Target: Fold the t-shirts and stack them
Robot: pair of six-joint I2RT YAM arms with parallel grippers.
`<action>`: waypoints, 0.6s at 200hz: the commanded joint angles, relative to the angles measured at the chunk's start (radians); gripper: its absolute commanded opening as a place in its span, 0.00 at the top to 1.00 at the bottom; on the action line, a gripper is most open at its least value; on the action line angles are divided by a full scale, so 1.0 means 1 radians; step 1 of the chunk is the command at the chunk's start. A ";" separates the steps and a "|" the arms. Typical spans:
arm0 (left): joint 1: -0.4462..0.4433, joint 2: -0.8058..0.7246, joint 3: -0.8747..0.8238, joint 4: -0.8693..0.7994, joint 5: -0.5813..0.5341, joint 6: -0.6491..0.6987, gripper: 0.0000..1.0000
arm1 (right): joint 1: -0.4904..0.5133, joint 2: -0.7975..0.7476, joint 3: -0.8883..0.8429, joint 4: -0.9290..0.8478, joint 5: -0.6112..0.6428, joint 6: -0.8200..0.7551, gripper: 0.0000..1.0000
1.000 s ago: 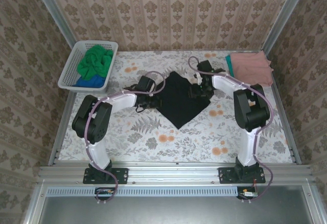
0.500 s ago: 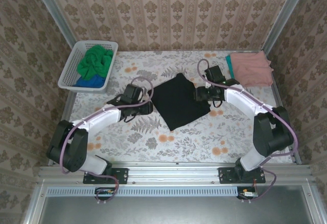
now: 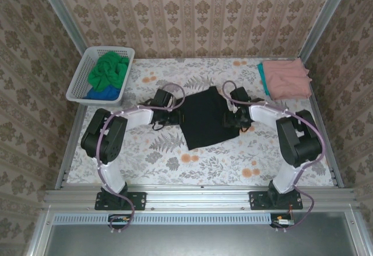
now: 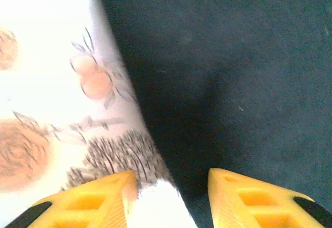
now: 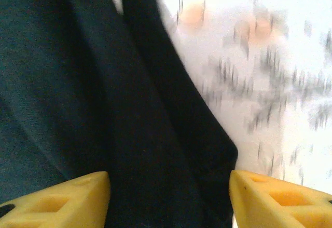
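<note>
A folded black t-shirt [image 3: 204, 120] lies flat at mid-table. My left gripper [image 3: 177, 115] sits at its left edge, and in the left wrist view its yellow fingertips [image 4: 98, 199] stand apart, open, over the edge of the black cloth [image 4: 249, 72] and the flowered tablecloth [image 4: 46, 108]. At the shirt's right edge, my right gripper [image 3: 229, 119] is open too; its fingertips [image 5: 67, 197] are wide apart over the black fabric [image 5: 78, 82] and one corner of it. A folded salmon pink t-shirt [image 3: 287, 78] lies on a teal one [image 3: 261, 75] at the back right.
A white lattice basket [image 3: 78, 84] at the back left holds a bright green t-shirt [image 3: 109, 70] over a blue one [image 3: 104, 94]. Metal frame rails [image 3: 198, 193] border the table, with patterned walls behind and on both sides.
The black t-shirt has turned from a diamond to a squarer lie and shifted slightly toward me. Both grippers swung out and came back to its left and right edges.
</note>
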 commanded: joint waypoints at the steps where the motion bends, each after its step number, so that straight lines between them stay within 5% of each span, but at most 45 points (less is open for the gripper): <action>1: 0.042 0.004 0.044 -0.024 -0.002 0.045 0.58 | 0.088 -0.134 -0.062 -0.046 0.076 0.063 0.33; 27: 0.083 -0.084 0.002 -0.037 -0.023 0.055 0.57 | 0.138 -0.262 -0.060 -0.133 0.197 0.067 0.28; 56: 0.012 -0.180 -0.045 -0.041 -0.041 0.055 0.55 | 0.108 -0.299 -0.027 -0.024 0.228 0.018 0.26; 87: -0.128 -0.175 -0.013 -0.052 -0.057 0.067 0.53 | 0.010 -0.062 0.183 -0.005 0.139 0.007 0.40; 120: -0.201 -0.103 -0.034 -0.061 -0.073 0.053 0.54 | -0.040 0.215 0.431 -0.034 0.042 -0.024 0.41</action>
